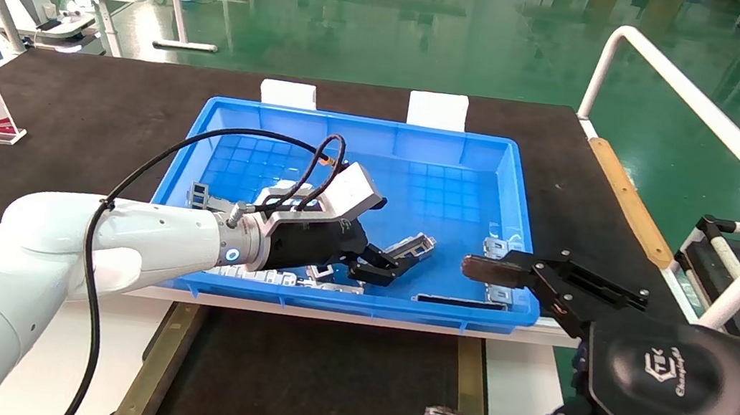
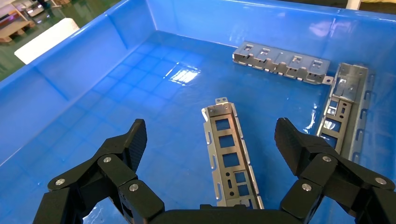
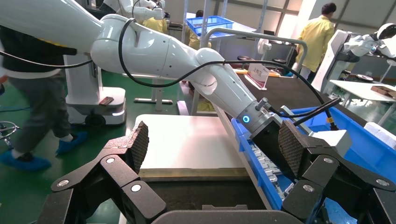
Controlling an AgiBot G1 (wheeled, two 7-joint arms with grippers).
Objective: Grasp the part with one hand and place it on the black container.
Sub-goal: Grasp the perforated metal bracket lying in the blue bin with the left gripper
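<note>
The dark surface carries a blue bin; on its near side, below the bin's front wall, lies the black container, brass strips along its sides. The left arm reaches over the bin's near wall, and the left claw hovers well above the bin floor with its jaws spread wide, gripping nothing. The part lies flat on the bin floor below and ahead of those fingers, untouched. Two more metal pieces rest just beyond it. The right claw waits outside the bin's right front corner, wide open and empty.
</note>
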